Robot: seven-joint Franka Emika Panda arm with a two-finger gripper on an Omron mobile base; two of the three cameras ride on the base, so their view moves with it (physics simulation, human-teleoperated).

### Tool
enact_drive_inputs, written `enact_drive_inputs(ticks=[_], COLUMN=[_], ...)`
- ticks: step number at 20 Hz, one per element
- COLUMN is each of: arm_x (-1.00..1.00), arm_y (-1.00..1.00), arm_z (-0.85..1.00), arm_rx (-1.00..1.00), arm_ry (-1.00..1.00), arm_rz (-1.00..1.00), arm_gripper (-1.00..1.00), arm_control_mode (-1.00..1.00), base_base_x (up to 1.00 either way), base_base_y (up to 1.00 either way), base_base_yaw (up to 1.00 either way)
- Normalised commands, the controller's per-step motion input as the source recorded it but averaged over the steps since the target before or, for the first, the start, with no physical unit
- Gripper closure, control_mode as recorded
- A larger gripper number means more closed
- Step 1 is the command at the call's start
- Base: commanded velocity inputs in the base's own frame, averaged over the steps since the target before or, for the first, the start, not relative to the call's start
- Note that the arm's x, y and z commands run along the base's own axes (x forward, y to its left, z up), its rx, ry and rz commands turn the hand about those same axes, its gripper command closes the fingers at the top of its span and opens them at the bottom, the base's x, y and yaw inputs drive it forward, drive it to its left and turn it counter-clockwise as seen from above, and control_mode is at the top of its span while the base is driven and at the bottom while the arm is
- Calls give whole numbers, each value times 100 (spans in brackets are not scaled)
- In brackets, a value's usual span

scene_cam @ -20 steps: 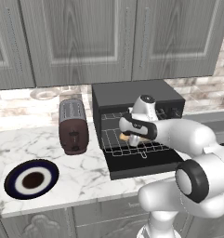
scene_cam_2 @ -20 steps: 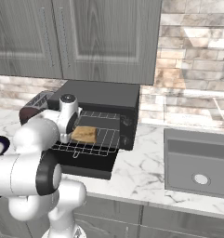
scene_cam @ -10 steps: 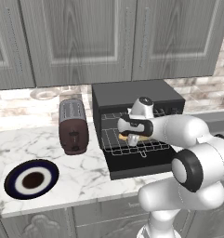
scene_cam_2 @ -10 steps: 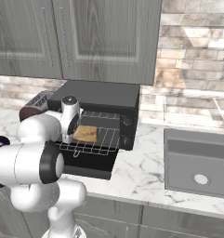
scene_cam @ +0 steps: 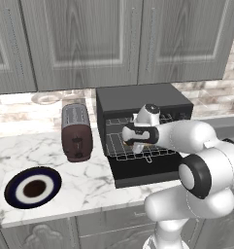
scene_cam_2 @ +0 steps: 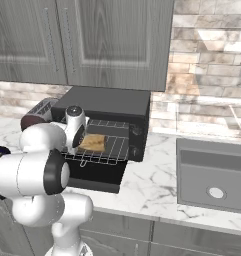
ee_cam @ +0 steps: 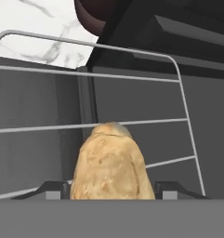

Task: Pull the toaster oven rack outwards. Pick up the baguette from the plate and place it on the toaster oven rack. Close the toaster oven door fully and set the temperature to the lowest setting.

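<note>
Golden-tan baguette, silver wire rack, matte black toaster oven — navy, white-ringed plate, maroon-and-silver toaster

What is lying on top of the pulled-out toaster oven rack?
The baguette lies on the toaster oven rack, between the gripper's fingers. Whether they touch the bread cannot be told, and the arm hides part of the rack.

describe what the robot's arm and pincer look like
The arm is glossy white with rounded, bulbous segments and dark grey to black rings at the joints. The pincer has two small dark fingers with grey tips. No cables are visible.
</note>
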Motion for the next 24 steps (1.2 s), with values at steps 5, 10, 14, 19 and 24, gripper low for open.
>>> enact_drive_inputs(ticks=[5,10,14,19,24], arm_x=[0,0,0,-9,-59], arm_y=[0,1,2,7,6], arm_z=[20,68,64,63,77], arm_rx=[0,0,0,0,1], arm_ry=[0,0,2,5,11], arm_rz=[0,0,0,0,-2], arm_gripper=[-100,-100,-100,-100,-100], arm_control_mode=[-100,-100,-100,-100,-100], base_base_x=[0,0,0,0,0], base_base_y=[0,0,0,0,0], base_base_yaw=[0,0,0,0,0])
